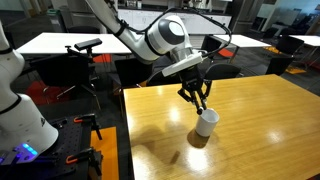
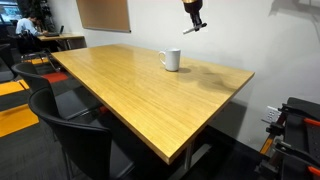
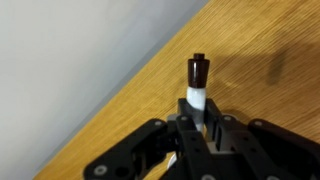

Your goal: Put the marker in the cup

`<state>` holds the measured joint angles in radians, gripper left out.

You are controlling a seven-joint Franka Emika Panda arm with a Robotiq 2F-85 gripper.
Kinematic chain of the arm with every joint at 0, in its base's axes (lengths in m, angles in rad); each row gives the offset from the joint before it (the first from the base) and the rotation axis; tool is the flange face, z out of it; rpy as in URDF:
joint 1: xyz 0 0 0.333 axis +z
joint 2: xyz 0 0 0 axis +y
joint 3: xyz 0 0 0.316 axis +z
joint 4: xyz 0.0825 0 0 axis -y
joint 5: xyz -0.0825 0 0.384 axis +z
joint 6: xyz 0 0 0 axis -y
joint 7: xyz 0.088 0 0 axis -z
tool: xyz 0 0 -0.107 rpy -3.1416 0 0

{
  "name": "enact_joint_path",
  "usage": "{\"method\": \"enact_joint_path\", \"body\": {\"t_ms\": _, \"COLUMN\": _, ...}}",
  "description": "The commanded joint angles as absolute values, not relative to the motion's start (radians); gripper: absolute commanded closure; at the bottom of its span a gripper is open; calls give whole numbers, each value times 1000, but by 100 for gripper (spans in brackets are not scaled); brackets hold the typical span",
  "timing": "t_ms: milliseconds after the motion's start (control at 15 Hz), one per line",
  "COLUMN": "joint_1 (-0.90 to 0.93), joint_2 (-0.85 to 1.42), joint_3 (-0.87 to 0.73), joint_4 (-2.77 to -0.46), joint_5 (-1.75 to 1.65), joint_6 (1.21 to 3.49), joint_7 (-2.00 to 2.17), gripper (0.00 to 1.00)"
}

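Note:
My gripper (image 3: 199, 128) is shut on the marker (image 3: 197, 84), which has a dark cap and a white body sticking out past the fingertips in the wrist view. In both exterior views the gripper (image 1: 199, 100) (image 2: 195, 22) hangs in the air above the wooden table (image 1: 260, 140). The white cup (image 1: 206, 123) stands upright on the table just below and slightly to one side of the gripper. It also shows in an exterior view (image 2: 172, 60), well below the gripper. I cannot make out the cup in the wrist view.
The wooden table (image 2: 130, 95) has black chairs (image 2: 75, 135) along one edge. A white robot body (image 1: 20, 110) stands beside the table. Other tables (image 1: 60, 42) and a seated person (image 2: 27, 28) are in the background.

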<state>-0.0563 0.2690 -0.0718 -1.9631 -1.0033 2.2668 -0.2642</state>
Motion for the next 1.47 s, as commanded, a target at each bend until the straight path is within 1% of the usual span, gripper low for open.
{"method": "enact_joint_path", "body": {"t_ms": 0, "joint_1": -51, "joint_2": 324, "joint_3": -63, "joint_4": -1870, "joint_5": -1006, "joint_6": 2197, "joint_7": -328, "gripper": 95}}
{"method": "enact_joint_path", "body": {"t_ms": 667, "joint_1": -25, "joint_2": 442, "joint_3": -47, "joint_4": -1726, "joint_5": -1022, "joint_6": 2094, "joint_7": -432, "gripper": 95}}
{"method": "enact_joint_path", "body": {"t_ms": 1400, "joint_1": -15, "joint_2": 552, "joint_3": -39, "joint_4": -1624, "joint_5": -1017, "joint_6": 2007, "joint_7": -510, "gripper": 95}}
